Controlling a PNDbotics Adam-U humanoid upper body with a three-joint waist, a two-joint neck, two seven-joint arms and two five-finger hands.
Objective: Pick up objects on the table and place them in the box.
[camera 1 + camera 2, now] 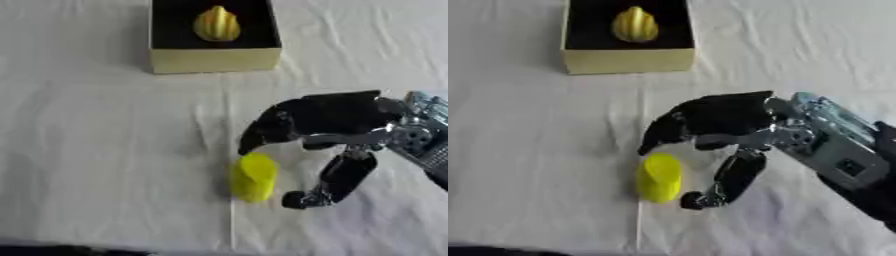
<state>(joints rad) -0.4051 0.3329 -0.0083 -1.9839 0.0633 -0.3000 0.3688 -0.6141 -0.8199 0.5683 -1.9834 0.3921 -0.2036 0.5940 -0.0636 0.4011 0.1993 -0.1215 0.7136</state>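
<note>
While the right hand (337, 125) arches over the yellow piece (254, 177), fingers and thumb spread to either side and not yet closed on it, one yellow ribbed fruit (216, 24) already sits in the box (214, 59) further up the white cloth (105, 150); nothing blocks the way

Right hand (328, 120) fingers (262, 132) curve over yellow object (254, 176)

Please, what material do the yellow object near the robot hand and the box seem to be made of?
Yellow object: probably plastic, judging by its uniform bright colour and smooth matte surface. Box: probably cardboard, judging by its flat pale yellow wall, straight edges and dark inside.
</note>
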